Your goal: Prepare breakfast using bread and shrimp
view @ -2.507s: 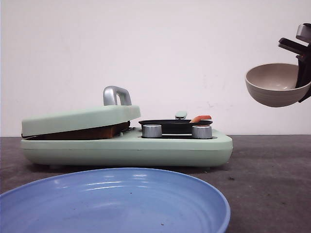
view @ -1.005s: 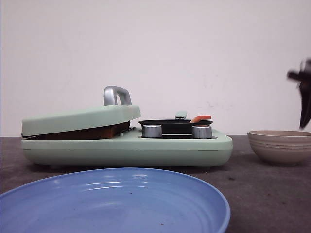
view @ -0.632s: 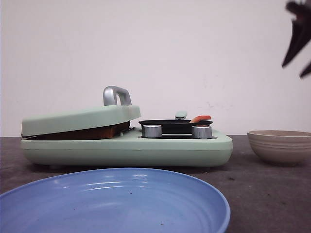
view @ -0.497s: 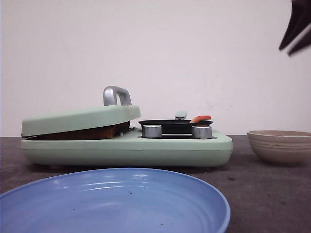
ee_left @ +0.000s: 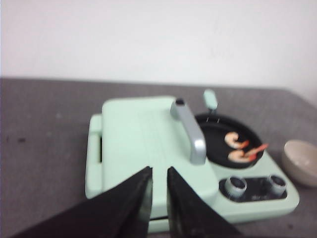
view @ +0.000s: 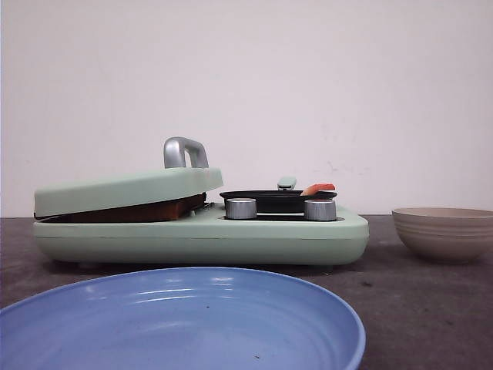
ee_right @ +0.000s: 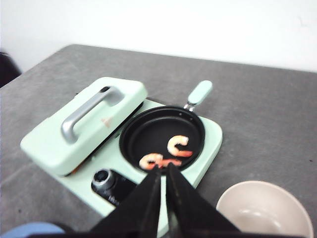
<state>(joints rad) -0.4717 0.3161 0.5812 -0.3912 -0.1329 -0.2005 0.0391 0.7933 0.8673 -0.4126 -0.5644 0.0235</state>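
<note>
The bread (view: 146,210) shows only as a brown crust edge under the tilted, partly open mint-green lid (view: 127,191) of the breakfast maker. Two pink-orange shrimp (ee_right: 177,145) lie in the small black pan (ee_right: 148,136) on the maker's right side. One shrimp tip (view: 318,188) pokes over the pan rim in the front view. My left gripper (ee_left: 159,171) hovers above the lid (ee_left: 133,134), jaws nearly together and empty. My right gripper (ee_right: 163,171) hovers above the pan's near edge, jaws nearly together and empty. Neither gripper shows in the front view.
An empty beige bowl (view: 444,231) stands on the table right of the maker. A blue plate (view: 177,324) lies in front, close to the camera. The lid has a silver handle (view: 185,152). Two silver knobs (view: 241,207) sit below the pan.
My right gripper set the beige bowl down on the table at the right, let it go, then rose up and out of the front view.
</note>
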